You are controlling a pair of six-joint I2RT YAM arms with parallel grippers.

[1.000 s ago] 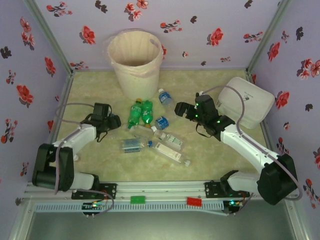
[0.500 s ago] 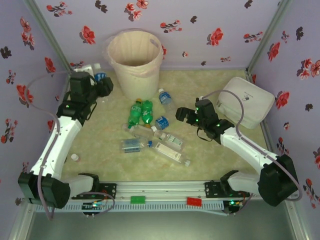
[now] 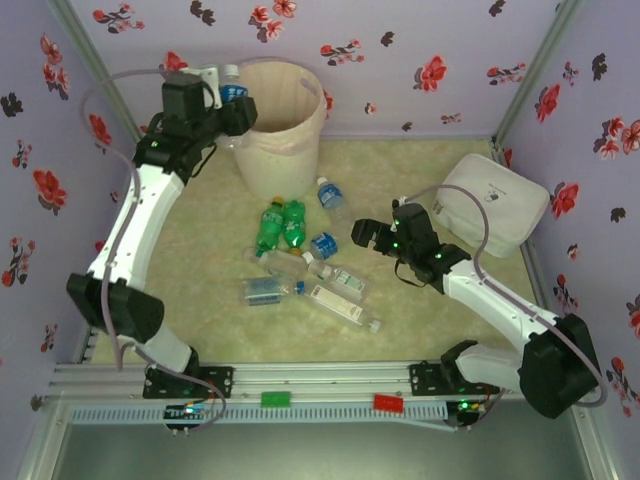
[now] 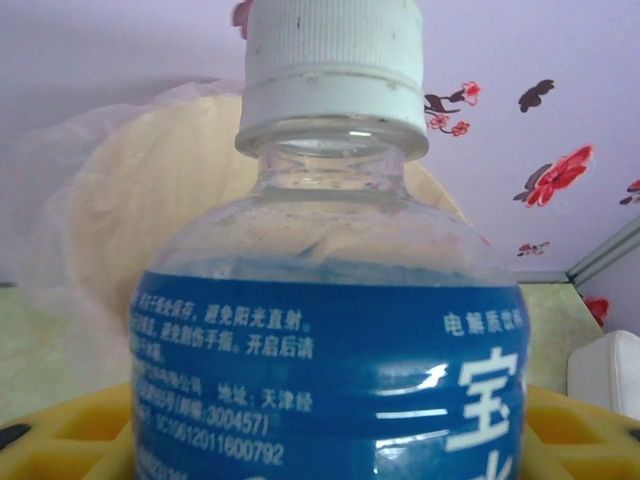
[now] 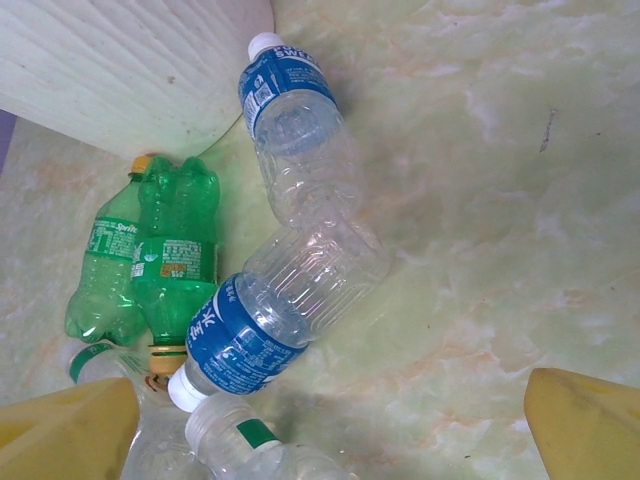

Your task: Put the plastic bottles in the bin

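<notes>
Now L end effector [image 3: 234, 102] grips bottle [image 4: 330, 340] at bin [image 3: 300, 72] rim; R end effector [image 3: 362, 236] splayed beside pile [image 3: 300, 266].

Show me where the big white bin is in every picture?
Top external: bin stands at the far wall, left of middle.
Left wrist: bin behind the blue-label bottle, on the left.
Right wrist: bin wall in the upper left corner.
Shared landmark: two green bottles lying by its base, top external and right wrist.

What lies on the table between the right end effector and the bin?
Two clear blue-labelled bottles lie on their sides between the right end effector and the bin, as the top view shows.
</notes>
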